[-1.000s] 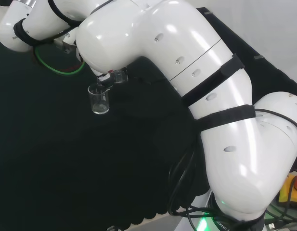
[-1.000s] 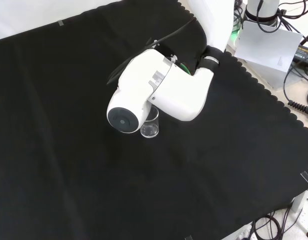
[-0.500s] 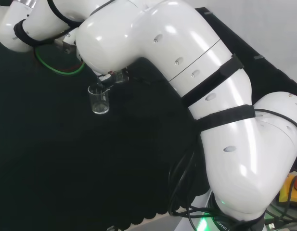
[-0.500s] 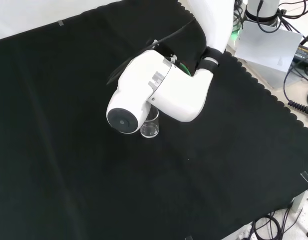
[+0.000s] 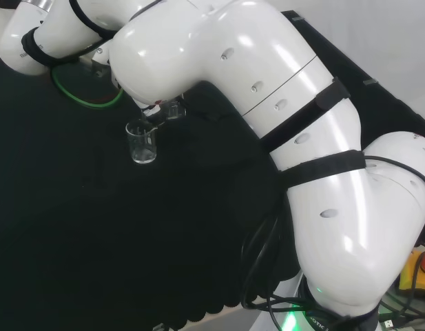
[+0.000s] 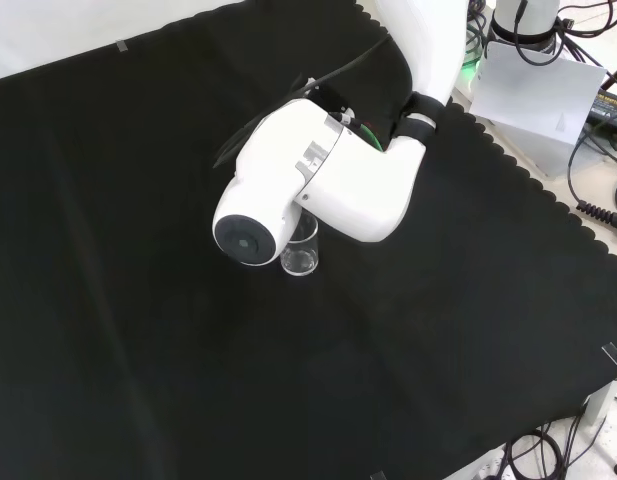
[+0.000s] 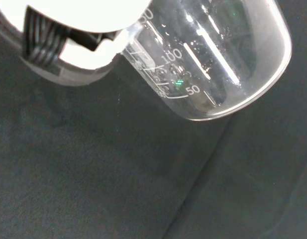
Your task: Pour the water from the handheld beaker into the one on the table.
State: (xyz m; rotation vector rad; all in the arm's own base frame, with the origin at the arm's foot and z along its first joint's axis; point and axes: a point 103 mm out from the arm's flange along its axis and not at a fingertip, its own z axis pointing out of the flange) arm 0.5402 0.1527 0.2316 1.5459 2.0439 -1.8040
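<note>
In the wrist view the handheld beaker (image 7: pixel 213 55) is clear glass with printed marks, tipped far over, with droplets on its inside wall. A white and black part of the hand (image 7: pixel 68 47) lies against its side. In the head view this beaker (image 5: pixel 173 109) hangs tilted just under the arm's big link, its mouth toward the table beaker (image 5: pixel 142 145), which stands upright on the black cloth just to its left. In the front view the table beaker (image 6: pixel 301 258) is half hidden by the arm's link. How much water either one holds cannot be made out.
The arm's white link with a round grey cap (image 6: pixel 250 240) hangs over the beakers in the front view. A green cable loop (image 5: pixel 85 96) hangs from the arm up and left of them in the head view. The cloth's scalloped edge (image 6: pixel 528 185) runs along the right of the front view.
The arm's far links have shifted very slightly. The tilted beaker and the table beaker stand as before.
</note>
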